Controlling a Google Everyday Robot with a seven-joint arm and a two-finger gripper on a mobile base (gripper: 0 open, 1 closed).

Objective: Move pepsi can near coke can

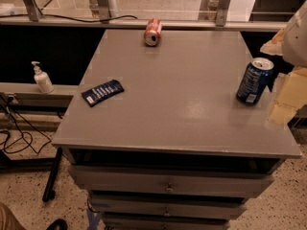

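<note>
Grey tabletop (182, 99): one pepsi can (254, 82) beside pincer (282, 102), one coke can (152, 32)

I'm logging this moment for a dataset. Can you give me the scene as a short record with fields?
surface: grey cabinet top, drawers below
pepsi can: near the picture's right edge, standing upright, silver top up
coke can: at the far edge, lying on its side, silver end toward the camera
gripper: at the right edge, close beside the pepsi can; contact cannot be told
snack packet: flat, dark blue, on the left part of the top
pump bottle: white, on a ledge left of the cabinet
task state: cans far apart, move not yet done
</note>
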